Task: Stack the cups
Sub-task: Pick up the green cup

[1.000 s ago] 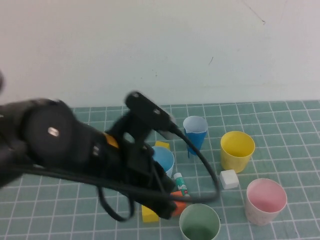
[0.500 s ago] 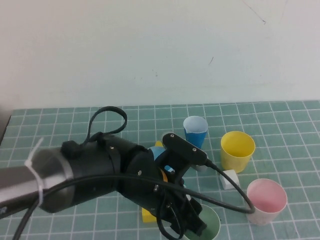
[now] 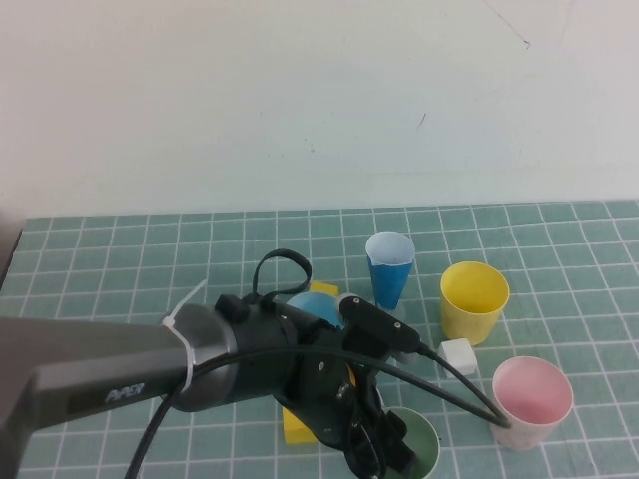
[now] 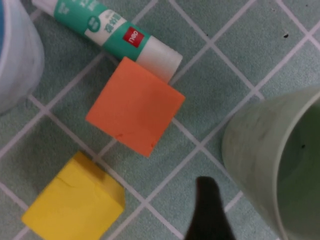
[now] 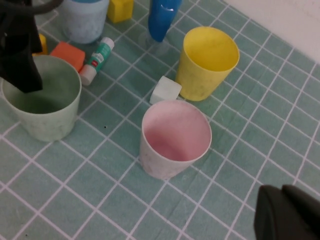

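1. Broadly, the green gridded table (image 3: pixel 120 259) is carrying everything, and the left arm is reaching across it toward the near edge.
2. At its tip the left gripper (image 3: pixel 384 451) is hovering at the sage green cup (image 3: pixel 417 447), fingers spread wide, one dark finger (image 5: pixel 20 60) hanging at the cup's rim; nothing is being held.
3. Standing upright and apart are the yellow cup (image 3: pixel 473 299), the pink cup (image 3: pixel 530 399) near the right front, and the light blue cup (image 3: pixel 318 307), partly hidden behind the arm.
4. These cups are probably light, thin-walled plastic, smooth and a bit slippery; pinching one wall at the rim looks the surest hold, since squeezing hard could flex it.
5. The right gripper (image 5: pixel 287 212) is waiting near the pink cup, fingers pressed together and empty.
6. Smaller clutter is lying around: a dark blue cup (image 3: pixel 388 264), glue stick (image 4: pixel 107 31), orange block (image 4: pixel 135 106), yellow block (image 4: pixel 75 202), white cube (image 3: pixel 457 355).
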Controlling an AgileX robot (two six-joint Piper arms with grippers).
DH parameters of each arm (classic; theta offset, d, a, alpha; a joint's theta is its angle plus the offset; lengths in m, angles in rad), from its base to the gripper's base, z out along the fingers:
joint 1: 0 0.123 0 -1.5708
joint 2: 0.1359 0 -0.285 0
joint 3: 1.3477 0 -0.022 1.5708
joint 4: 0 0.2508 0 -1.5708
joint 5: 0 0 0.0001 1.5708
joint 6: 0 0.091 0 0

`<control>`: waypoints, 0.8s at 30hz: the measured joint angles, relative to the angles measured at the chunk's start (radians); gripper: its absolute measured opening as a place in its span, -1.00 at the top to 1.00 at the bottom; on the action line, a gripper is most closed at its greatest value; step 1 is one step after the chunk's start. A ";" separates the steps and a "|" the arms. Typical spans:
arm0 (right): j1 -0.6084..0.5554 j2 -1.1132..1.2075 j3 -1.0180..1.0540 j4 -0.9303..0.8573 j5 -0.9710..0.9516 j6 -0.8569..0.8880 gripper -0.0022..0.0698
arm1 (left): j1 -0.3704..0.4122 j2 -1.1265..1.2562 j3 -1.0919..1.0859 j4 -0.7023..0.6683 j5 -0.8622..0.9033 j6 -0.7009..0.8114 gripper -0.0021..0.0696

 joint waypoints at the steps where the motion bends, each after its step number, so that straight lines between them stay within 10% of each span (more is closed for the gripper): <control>1: 0.000 0.000 0.000 0.003 0.000 0.000 0.95 | 0.000 0.008 0.000 0.000 -0.005 0.000 -0.29; 9: 0.000 0.000 0.000 0.010 -0.002 -0.002 0.95 | 0.000 0.015 -0.029 0.002 0.020 -0.002 0.82; 24: 0.000 0.000 0.013 0.012 -0.002 -0.004 0.95 | 0.087 -0.017 -0.461 0.117 0.412 -0.047 0.94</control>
